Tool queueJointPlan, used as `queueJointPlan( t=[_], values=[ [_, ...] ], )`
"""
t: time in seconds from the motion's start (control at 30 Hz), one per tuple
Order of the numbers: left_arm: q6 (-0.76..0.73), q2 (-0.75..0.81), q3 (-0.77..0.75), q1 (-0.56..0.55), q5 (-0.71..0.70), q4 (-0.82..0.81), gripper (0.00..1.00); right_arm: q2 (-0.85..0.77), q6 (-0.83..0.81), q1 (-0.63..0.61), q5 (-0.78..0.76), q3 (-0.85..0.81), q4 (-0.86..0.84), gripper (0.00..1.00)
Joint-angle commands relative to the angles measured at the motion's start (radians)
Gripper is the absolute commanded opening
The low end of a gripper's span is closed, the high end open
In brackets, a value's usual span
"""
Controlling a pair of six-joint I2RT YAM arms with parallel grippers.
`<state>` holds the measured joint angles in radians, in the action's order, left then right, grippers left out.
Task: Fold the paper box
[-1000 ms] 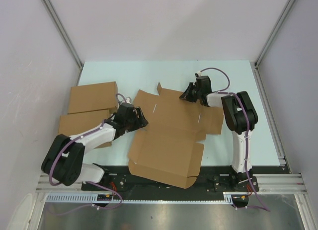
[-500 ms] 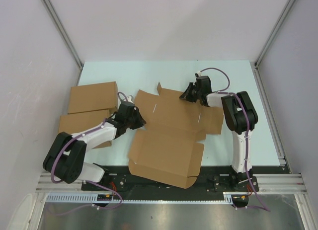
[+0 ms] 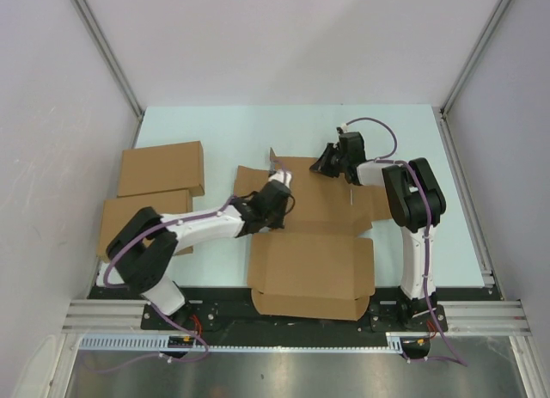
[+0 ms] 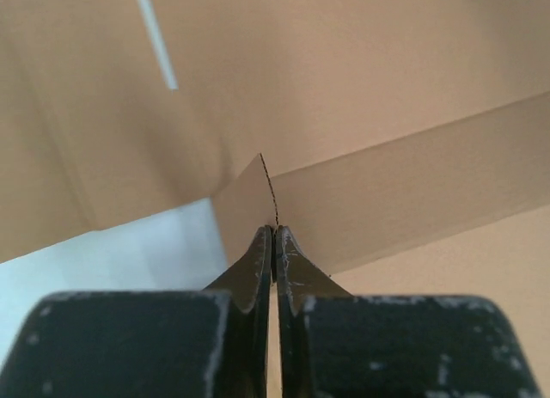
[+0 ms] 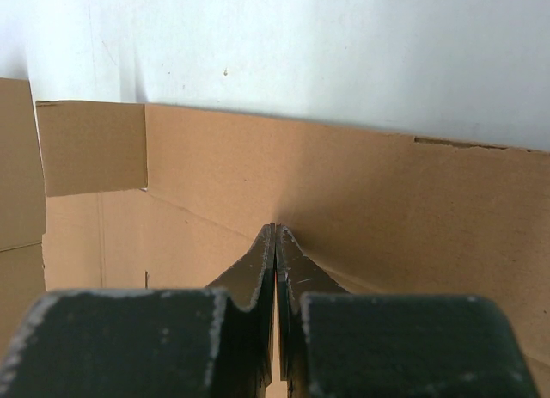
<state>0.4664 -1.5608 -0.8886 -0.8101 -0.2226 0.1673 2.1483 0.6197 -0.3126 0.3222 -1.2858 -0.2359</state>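
Observation:
The paper box (image 3: pixel 314 265) is a brown die-cut sheet lying in the middle of the table, its big near panel square to the front edge. My left gripper (image 3: pixel 279 198) is at the sheet's left side. In the left wrist view it (image 4: pixel 273 235) is shut on a thin flap (image 4: pixel 268 192) that stands edge-on between the tips. That flap's far corner (image 3: pixel 275 163) sticks up. My right gripper (image 3: pixel 323 168) is shut at the sheet's far edge. In the right wrist view its tips (image 5: pixel 275 230) rest against the cardboard (image 5: pixel 361 183) with nothing visible between them.
Two finished flat brown boxes (image 3: pixel 161 168) (image 3: pixel 142 217) lie at the left of the pale blue table (image 3: pixel 215 131). Grey walls close in both sides. The arm bases and a metal rail (image 3: pixel 284 312) run along the near edge.
My left arm reached right and its gripper closed on the sheet's left flap. The sheet turned and slid right, so the near panel now lies square. The right arm stayed put.

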Motion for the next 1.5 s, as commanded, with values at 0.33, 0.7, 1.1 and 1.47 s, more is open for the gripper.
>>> queueJointPlan(
  t=[0.33,0.7,1.1,1.47],
  values=[
    [-0.146,-0.387,-0.228,-0.235,-0.345,0.204,0.00,-0.024,-0.028,-0.011,0.000,0.048,0.079,0.00],
    [-0.077,0.026,-0.170,-0.222,-0.406,0.126,0.93,-0.109,-0.025,-0.011,-0.021,0.051,0.098,0.00],
    [-0.008,0.413,-0.014,-0.167,-0.231,-0.015,0.93,-0.352,-0.078,0.020,-0.133,0.049,0.175,0.59],
    [-0.012,0.228,0.089,-0.233,0.120,-0.134,0.79,-0.268,-0.213,0.211,-0.152,-0.093,0.263,0.77]
  ],
)
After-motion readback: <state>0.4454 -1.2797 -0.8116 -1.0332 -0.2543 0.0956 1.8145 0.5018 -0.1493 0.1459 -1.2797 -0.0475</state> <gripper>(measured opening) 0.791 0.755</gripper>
